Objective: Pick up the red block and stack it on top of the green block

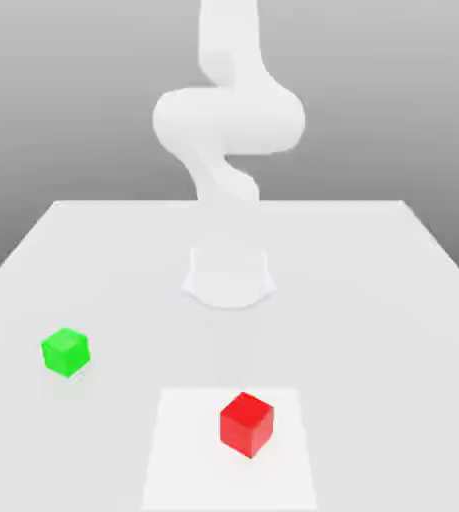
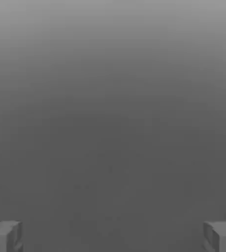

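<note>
Red block [image 1: 246, 424], a plain matte cube, sits on the table [image 1: 393, 300] near the front; green block [image 1: 65, 351] well apart toward the exterior view's left. End effector [image 2: 113, 236] wide open, holding nothing.

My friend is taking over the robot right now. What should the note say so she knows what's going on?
Tool: open, with nothing between its fingers.
Red block: sitting on the table, near the front, on a paler square patch.
Green block: also on the table, off to the exterior view's left of the red one, well apart from it.
Done: nothing yet; both blocks untouched.
Left: bring the tool down over the red block, grab it, lift it, and set it on top of the green block.
</note>
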